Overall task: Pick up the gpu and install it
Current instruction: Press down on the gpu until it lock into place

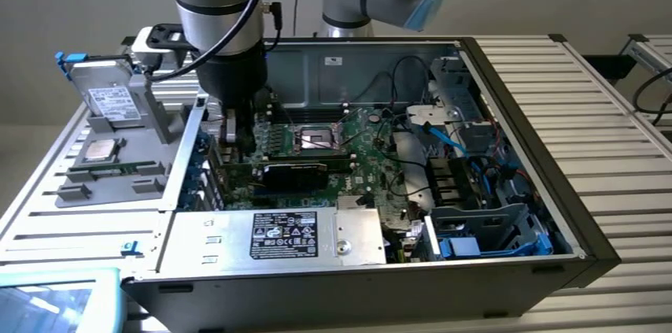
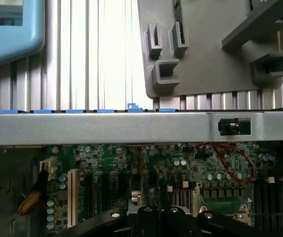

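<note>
Gripper (image 1: 241, 142) lowered inside the open computer case (image 1: 546, 152), at the side toward the exterior view's left, just above the green motherboard (image 1: 363, 140). Whether spread or pressed together: impossible to tell, the tips lost among dark parts in both views.

Gpu (image 1: 292, 173) lying low in the case on the motherboard, its black rectangular shroud just beside the gripper tip and nearer the power supply (image 1: 216, 240). Contact between gripper and gpu not discernible.

Black label (image 1: 283, 234) with white print and small symbols on the power supply's silver top; text too small to read, no brand legible.

Outside the case, toward the exterior view's left: grey fixture (image 1: 157, 124) on the slatted table (image 1: 619, 112), holding an upright grey drive (image 1: 108, 97) with a white label, its lettering unreadable. CPU flat on the fixture, narrow green RAM stick (image 1: 118, 168) just beside it.

Light blue object (image 1: 53, 301) at the table's near corner, seen also from the wrist (image 2: 13, 29). Red wire (image 2: 230, 153) looping over the board in the wrist view, beneath the case's grey edge (image 2: 106, 127).
</note>
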Motion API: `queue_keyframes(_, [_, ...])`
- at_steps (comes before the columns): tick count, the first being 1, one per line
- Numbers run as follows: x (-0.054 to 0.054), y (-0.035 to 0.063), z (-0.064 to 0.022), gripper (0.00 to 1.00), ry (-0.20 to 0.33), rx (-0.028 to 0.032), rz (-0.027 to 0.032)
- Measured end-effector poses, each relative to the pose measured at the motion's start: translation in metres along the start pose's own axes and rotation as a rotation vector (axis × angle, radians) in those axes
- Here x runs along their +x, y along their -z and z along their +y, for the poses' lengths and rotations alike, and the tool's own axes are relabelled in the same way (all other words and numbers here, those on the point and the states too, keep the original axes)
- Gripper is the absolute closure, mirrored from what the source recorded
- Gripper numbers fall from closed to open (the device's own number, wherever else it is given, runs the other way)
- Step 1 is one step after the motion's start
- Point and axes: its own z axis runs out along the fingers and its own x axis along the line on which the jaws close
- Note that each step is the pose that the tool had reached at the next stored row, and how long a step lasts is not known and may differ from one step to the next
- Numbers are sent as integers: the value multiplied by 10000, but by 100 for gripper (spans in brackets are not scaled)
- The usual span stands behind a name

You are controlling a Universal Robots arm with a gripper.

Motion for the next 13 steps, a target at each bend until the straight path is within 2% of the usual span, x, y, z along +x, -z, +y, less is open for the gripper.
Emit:
queue_keyframes(1, [-5,-2,0,88,2,-1,27])
queue_keyframes(7, [-5,-21,-54,88,269,-17,88])
queue_keyframes(13, [-4,-42,-68,88,754,-48,200])
